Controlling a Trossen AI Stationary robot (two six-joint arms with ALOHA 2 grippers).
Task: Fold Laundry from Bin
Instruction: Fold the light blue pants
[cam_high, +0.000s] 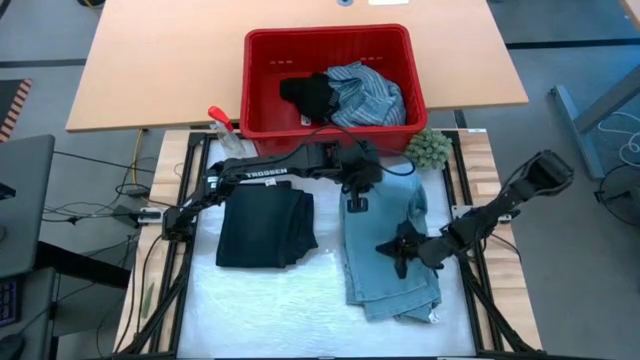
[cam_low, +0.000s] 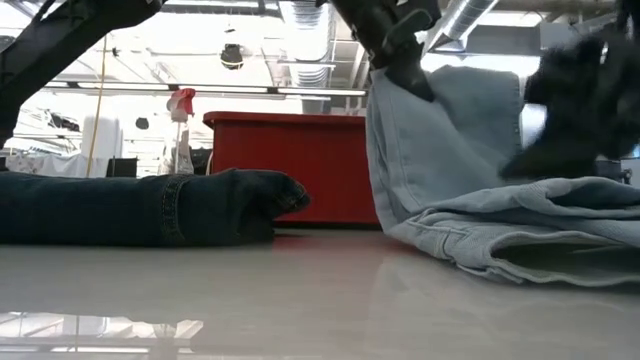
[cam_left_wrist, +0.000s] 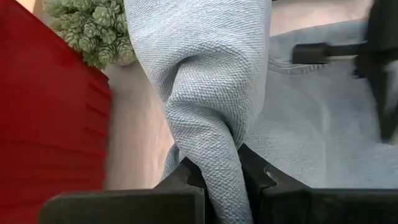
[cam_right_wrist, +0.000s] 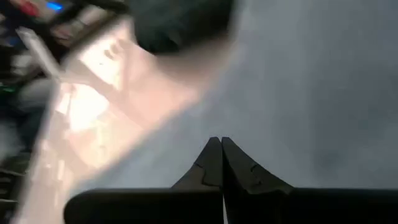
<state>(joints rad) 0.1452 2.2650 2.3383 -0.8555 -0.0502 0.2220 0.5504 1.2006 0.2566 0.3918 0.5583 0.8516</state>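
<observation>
The light blue jeans (cam_high: 392, 265) lie on the table's right half. Their far end is raised, with my left gripper (cam_left_wrist: 221, 165) shut on it just in front of the red bin (cam_high: 330, 33). My right gripper (cam_high: 397, 250) is shut and sits low over the middle of the jeans (cam_right_wrist: 311, 81). A black piece (cam_high: 310, 95) and a striped shirt (cam_high: 368, 92) lie in the bin. A dark navy piece (cam_high: 265, 230) lies folded flat on the table's left half. My left gripper pinches a bunched fold at the jeans' far end (cam_left_wrist: 214, 140) between its two fingers, several layers thick. The fingers slant down at it from the left. That end hangs as a sheet (cam_low: 440, 140) below the fingers, and the rest lies folded on the table (cam_low: 520, 235). My right gripper has its shut fingers (cam_right_wrist: 211, 155) down at the middle of the jeans, coming from the table's right. I cannot tell whether they touch the cloth.
A green succulent plant (cam_high: 428, 148) sits by the bin's near right corner. A spray bottle with a red trigger (cam_high: 225, 125) stands by its near left corner. The near strip of the white table (cam_high: 290, 310) is bare.
</observation>
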